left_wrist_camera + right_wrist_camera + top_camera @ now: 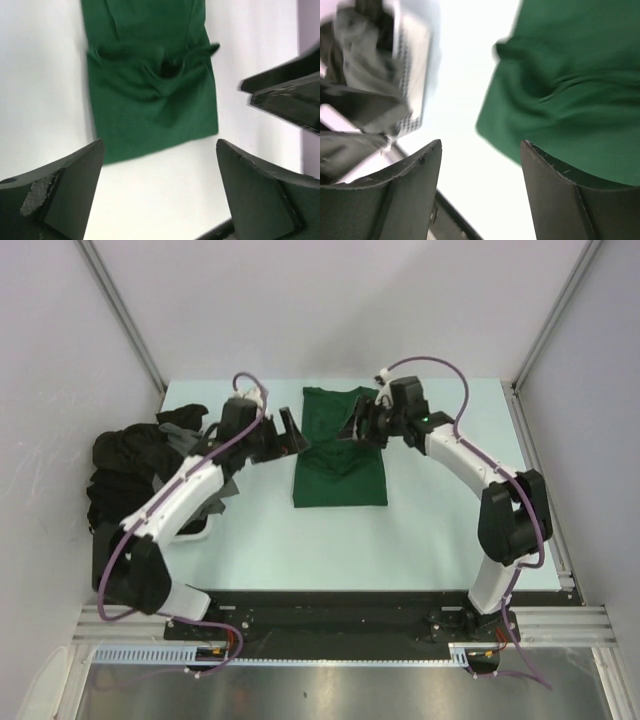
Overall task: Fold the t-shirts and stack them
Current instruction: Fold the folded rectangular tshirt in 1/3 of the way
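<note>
**Green tee lies in a strip, both sets of fingers free**

The green t-shirt (340,462) lies flat at the middle of the table, a narrow strip running away from me, with a rumpled ridge (155,75) across it. My left fingers (70,190) stand wide and empty just beside its left edge. My right fingers (555,190) are parted too, holding nothing, over its right side.

I judge the cross fold comes next. I should press that ridge flat first, then pinch both near corners together, lift low and lay them square on the far edge.

White walls (60,340) close three sides. The pale table (440,540) looks smooth, so cloth may slide. The black and grey t-shirts (125,470) sit heaped at the left by a white basket (412,75).
</note>
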`<control>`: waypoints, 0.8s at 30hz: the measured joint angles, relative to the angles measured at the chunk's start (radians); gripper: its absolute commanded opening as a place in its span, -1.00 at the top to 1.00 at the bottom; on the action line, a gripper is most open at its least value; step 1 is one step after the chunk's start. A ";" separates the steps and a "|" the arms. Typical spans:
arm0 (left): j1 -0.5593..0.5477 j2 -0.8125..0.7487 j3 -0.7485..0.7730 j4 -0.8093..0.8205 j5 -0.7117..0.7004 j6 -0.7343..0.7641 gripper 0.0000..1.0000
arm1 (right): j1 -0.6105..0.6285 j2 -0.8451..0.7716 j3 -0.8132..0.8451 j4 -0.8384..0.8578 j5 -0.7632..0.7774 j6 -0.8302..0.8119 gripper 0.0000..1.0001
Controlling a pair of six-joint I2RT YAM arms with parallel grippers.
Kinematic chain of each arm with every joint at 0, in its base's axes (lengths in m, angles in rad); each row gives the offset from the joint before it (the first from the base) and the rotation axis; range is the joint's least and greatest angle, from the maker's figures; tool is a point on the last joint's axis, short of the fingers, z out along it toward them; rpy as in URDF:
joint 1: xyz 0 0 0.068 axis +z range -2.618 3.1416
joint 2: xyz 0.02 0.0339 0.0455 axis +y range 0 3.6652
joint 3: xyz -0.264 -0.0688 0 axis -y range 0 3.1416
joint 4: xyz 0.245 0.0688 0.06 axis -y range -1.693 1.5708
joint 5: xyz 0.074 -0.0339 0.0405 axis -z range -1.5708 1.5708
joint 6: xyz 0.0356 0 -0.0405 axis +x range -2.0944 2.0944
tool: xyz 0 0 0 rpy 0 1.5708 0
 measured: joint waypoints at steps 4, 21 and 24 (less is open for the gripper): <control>-0.015 -0.100 -0.246 0.109 0.045 -0.096 -0.93 | 0.090 0.024 -0.100 0.090 -0.006 0.054 -0.35; -0.049 -0.024 -0.433 0.259 0.035 -0.235 -0.86 | 0.034 0.412 0.105 0.198 -0.005 0.157 -0.29; -0.049 0.001 -0.436 0.264 0.027 -0.236 -0.84 | -0.006 0.426 0.152 0.222 0.000 0.172 -0.29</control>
